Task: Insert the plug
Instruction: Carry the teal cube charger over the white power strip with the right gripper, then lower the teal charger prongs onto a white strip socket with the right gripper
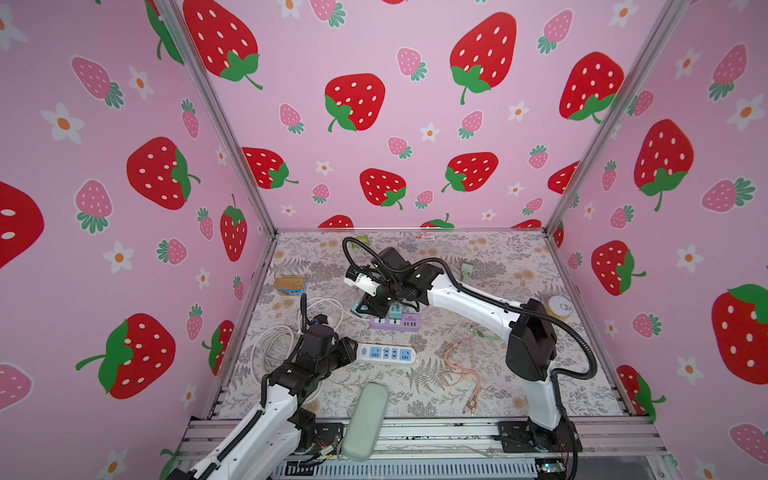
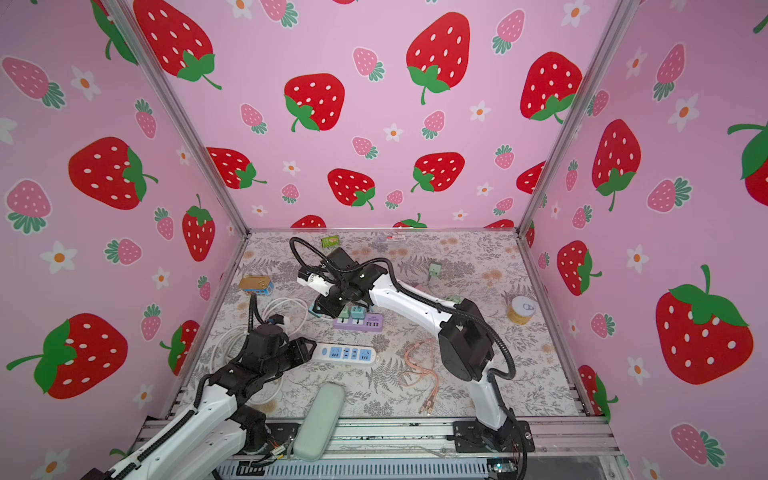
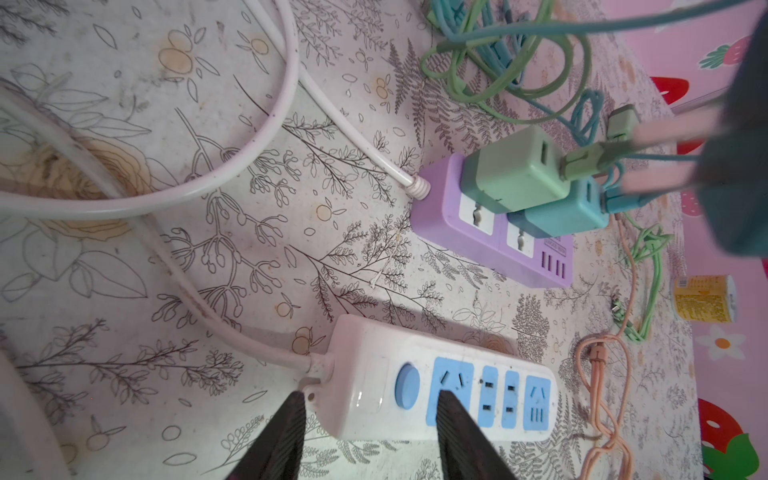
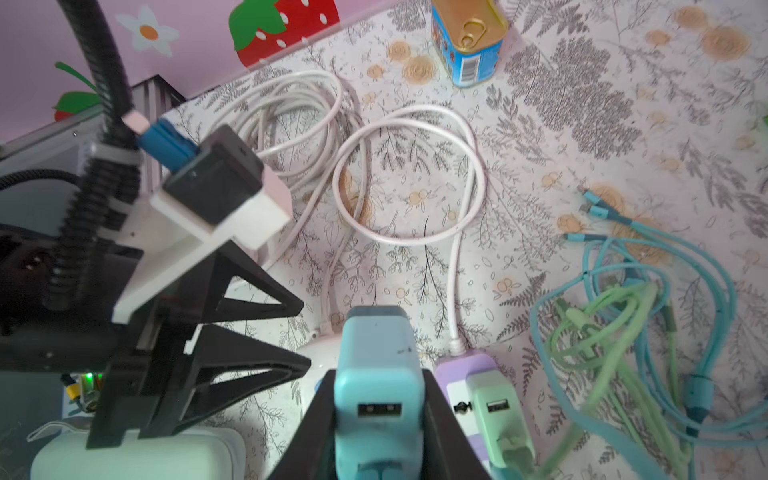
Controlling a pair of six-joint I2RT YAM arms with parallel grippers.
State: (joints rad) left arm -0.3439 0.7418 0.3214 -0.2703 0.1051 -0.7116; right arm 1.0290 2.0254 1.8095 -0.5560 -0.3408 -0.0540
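Though unclear from above, right hand clamps teal plug

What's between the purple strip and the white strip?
Nothing but bare mat lies between the purple strip and the white strip, plain in the left wrist view.

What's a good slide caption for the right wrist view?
Right gripper shut on a light blue adapter beside the purple power strip, which carries a green adapter.
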